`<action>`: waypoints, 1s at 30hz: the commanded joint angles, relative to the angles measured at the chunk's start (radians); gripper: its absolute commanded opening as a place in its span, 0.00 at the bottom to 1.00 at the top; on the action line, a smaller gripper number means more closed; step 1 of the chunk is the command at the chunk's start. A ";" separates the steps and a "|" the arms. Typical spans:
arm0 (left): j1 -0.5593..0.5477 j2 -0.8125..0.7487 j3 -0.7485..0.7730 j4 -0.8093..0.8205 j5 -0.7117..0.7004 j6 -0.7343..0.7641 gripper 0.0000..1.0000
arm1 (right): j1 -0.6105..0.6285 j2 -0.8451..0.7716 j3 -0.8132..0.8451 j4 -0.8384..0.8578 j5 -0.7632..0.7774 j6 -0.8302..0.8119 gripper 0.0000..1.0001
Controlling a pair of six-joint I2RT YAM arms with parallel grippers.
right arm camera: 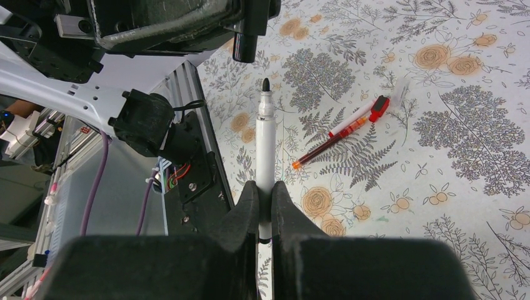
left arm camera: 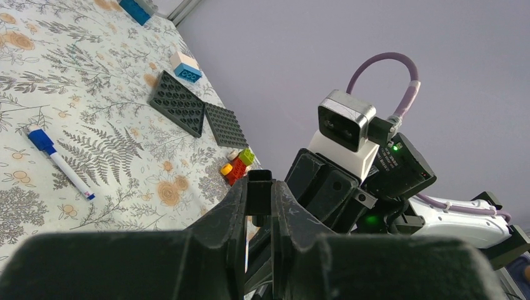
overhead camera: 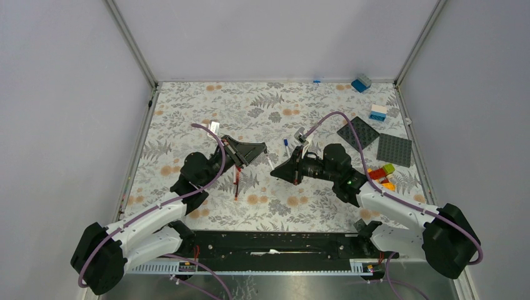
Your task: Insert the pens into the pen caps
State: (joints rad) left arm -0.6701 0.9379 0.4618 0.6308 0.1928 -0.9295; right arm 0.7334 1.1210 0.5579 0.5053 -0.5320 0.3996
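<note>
My right jaws pinch the pen well back from its tip, which sits just short of the cap pinched in my left jaws. Both look light, stiff and slick, so I judge a grip nearer the tip would be steadier.

My left claw and right claw face nose to nose at mid-table, and the cap pinched in the left sits just beyond the tip of the pen clamped in the right, not touching. To their left on the cloth lies a loose pen, perhaps two lying together. A lone pen lies just behind the claws, and the baseplates sit side by side at far right, with bricks before and behind them
</note>
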 commanded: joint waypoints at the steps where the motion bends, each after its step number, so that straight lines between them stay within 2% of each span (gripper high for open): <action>1: 0.004 0.009 -0.005 0.059 0.029 0.006 0.00 | 0.012 -0.026 0.044 0.024 0.014 -0.020 0.00; 30: 0.004 0.016 -0.006 0.041 0.028 0.020 0.00 | 0.012 -0.023 0.065 0.024 0.030 -0.022 0.00</action>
State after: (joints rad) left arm -0.6701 0.9596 0.4618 0.6266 0.1989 -0.9237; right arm 0.7338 1.1107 0.5709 0.4999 -0.5159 0.3977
